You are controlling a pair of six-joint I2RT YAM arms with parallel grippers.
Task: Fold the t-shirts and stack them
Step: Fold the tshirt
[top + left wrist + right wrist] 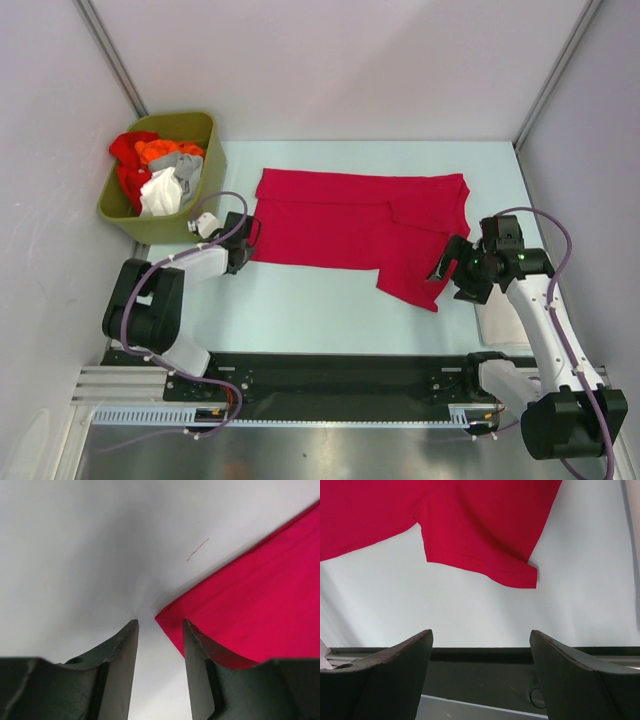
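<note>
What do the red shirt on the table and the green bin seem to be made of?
Red shirt: soft matte knit cloth, perhaps cotton; it lies limp with creases and a stitched sleeve hem. Green bin: probably rigid plastic; its smooth, evenly olive walls keep their shape.

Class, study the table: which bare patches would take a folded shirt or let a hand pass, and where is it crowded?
Free: the wide strip of table between the red t-shirt and the near edge; the narrower band between the shirt and the far edge. Crowded: the left, between bin and left gripper; the near right, around the right gripper.
</note>
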